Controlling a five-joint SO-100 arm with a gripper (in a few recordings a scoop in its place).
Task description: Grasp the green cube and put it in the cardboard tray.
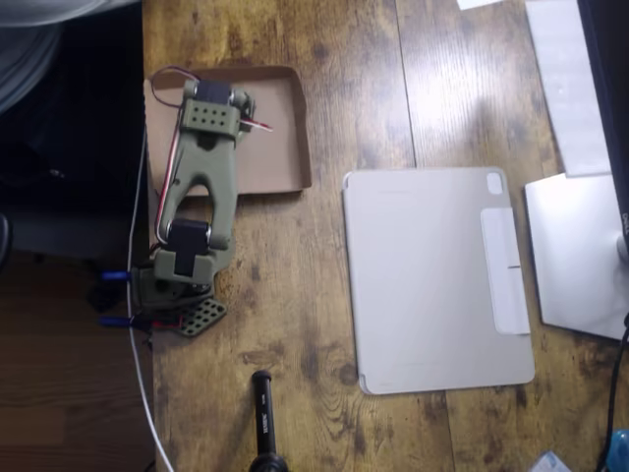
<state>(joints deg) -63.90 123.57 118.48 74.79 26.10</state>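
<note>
- Overhead view: the tray (280, 138) lies at ten o'clock on the wooden surface (324, 295), its visible floor bare.
- The olive arm (201, 187) stretches over the tray's left part, hiding the gripper; whether it is apart or together I cannot tell.
- The cube cannot be made out.
- A grey tablet cover (432, 280) lies at three o'clock.

Open wood lies between the cardboard tray (285, 147) and the tablet cover (432, 280).

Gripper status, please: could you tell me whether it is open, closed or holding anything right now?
Gripper: cannot be told. In the overhead view it sits folded over the cardboard tray, and the arm's own body hides the jaws and whatever may be between them.
</note>
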